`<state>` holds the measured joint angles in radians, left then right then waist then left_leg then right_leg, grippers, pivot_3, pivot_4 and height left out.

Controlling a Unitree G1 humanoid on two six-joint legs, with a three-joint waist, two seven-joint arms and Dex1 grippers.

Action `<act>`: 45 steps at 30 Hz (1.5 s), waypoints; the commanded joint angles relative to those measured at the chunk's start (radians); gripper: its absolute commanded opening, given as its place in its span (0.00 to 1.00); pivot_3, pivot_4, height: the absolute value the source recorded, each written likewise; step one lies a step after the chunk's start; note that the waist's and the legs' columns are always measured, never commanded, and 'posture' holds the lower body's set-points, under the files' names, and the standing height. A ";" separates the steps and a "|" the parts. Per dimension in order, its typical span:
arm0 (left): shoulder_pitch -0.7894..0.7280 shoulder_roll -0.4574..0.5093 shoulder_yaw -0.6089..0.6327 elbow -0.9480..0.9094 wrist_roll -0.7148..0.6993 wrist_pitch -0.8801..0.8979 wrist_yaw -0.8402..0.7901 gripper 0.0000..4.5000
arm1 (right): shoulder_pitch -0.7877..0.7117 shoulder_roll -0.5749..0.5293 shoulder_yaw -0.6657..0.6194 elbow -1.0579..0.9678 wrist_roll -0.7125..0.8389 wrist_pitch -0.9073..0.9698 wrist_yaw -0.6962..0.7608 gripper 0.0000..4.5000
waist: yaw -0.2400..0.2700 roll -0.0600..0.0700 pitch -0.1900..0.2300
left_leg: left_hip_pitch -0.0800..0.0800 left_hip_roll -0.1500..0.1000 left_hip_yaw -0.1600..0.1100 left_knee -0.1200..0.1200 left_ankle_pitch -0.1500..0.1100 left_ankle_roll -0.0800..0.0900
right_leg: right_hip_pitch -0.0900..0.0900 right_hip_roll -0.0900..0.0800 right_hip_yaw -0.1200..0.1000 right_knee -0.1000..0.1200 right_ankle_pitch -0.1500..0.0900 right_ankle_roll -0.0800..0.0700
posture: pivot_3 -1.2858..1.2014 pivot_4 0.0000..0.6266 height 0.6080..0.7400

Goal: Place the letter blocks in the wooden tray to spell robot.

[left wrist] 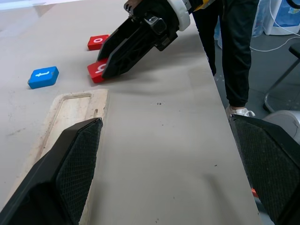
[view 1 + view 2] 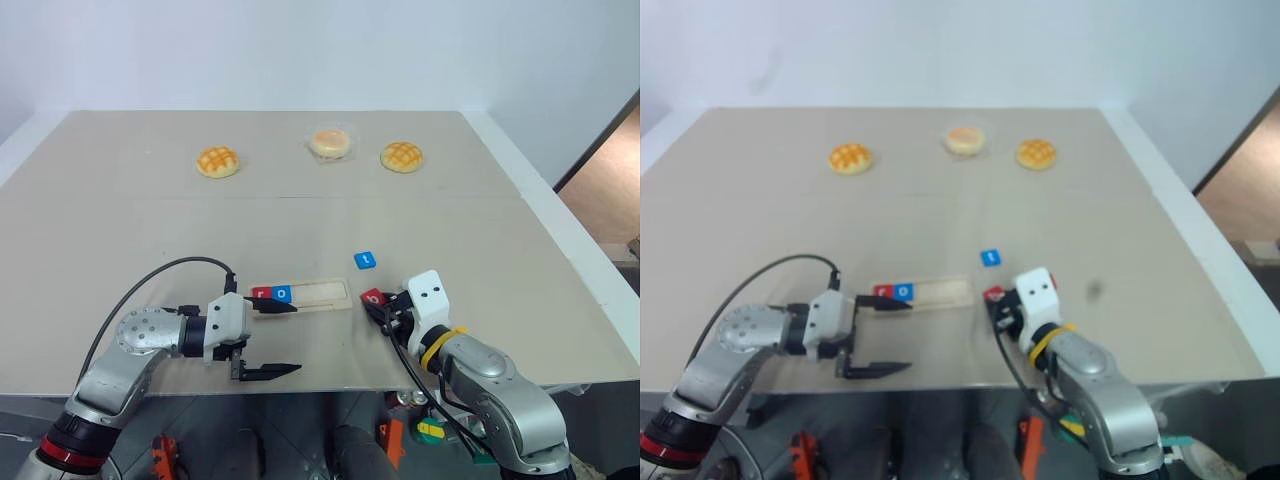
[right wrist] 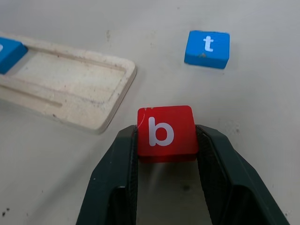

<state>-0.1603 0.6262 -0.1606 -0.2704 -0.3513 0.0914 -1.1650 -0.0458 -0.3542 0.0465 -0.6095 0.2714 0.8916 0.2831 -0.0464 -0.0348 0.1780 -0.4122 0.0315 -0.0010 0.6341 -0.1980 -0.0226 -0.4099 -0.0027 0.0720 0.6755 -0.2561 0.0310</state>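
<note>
Head stereo pair looks forward and down over the table. Wrist cameras sit close, low over it; both show the wooden tray.

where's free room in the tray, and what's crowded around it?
Free: the wooden tray slot past the red r and blue o, about three tiles. Bare table between tray and buns. Crowded: tray's right end, where the right end effector grips the red b, blue t close by.

We count five letter blocks, three red and two blue, one wooden tray, three buns
</note>
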 commanded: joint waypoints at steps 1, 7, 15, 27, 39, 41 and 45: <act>0.007 0.003 -0.002 -0.002 0.009 -0.026 0.000 1.00 | 0.008 -0.018 0.015 -0.065 0.009 -0.003 0.015 0.27 | 0.000 0.000 0.000 | 0.000 0.000 0.000 0.000 0.000 0.000 | 0.000 0.000 0.000 0.000 0.000 0.000 | 0.52 0.24 1.00; 0.013 0.003 0.000 0.003 0.015 -0.032 0.002 1.00 | 0.010 -0.004 -0.002 -0.072 0.026 0.003 0.008 0.56 | 0.000 0.000 0.000 | 0.000 0.000 0.000 0.000 0.000 0.000 | 0.000 0.000 0.000 0.000 0.000 0.000 | 0.52 0.24 1.00; 0.021 0.006 -0.001 0.018 0.026 -0.053 -0.007 1.00 | -0.097 -0.157 -0.151 -0.110 0.174 0.020 0.192 0.98 | 0.000 0.000 0.000 | 0.000 0.000 0.001 0.000 0.000 0.000 | 0.000 -0.001 0.001 -0.001 0.000 0.000 | 0.52 0.24 1.00; -0.004 -0.009 -0.018 0.054 0.026 -0.096 -0.039 1.00 | -0.547 -0.452 0.223 0.640 -0.004 -0.671 1.079 0.98 | -0.002 0.002 0.003 | 0.000 0.001 0.001 -0.001 -0.002 0.004 | 0.002 0.002 -0.001 -0.008 0.005 0.004 | 0.52 0.24 1.00; 0.059 0.010 -0.003 0.003 0.034 -0.083 0.017 1.00 | -0.643 -0.356 0.273 0.972 -0.088 -0.925 1.257 0.98 | 0.001 0.003 0.004 | -0.004 0.000 0.000 0.000 -0.006 0.008 | 0.001 -0.002 -0.001 -0.009 0.006 0.001 | 0.52 0.24 1.00; 0.063 0.015 -0.002 -0.001 0.034 -0.082 0.024 1.00 | -0.629 -0.359 0.275 0.959 -0.088 -0.925 1.268 0.98 | 0.001 0.003 0.004 | -0.004 0.000 0.001 0.001 -0.006 0.008 | 0.002 -0.002 0.000 -0.009 0.006 0.001 | 0.52 0.24 1.00; 0.063 0.025 -0.003 -0.002 0.033 -0.081 0.035 1.00 | -0.606 -0.365 0.272 0.935 -0.084 -0.913 1.281 0.98 | 0.001 0.003 0.004 | -0.003 0.000 0.001 0.002 -0.005 0.008 | 0.002 -0.002 -0.001 -0.009 0.007 0.003 | 0.52 0.24 1.00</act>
<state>-0.0965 0.6423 -0.1848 -0.2331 -0.3139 0.0091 -1.1399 -0.6522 -0.7096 0.3260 0.3648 0.1814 -0.0216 1.5206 -0.0452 -0.0319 0.1818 -0.4155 0.0317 0.0000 0.6360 -0.2033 -0.0143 -0.4080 -0.0048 0.0714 0.6663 -0.2495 0.0339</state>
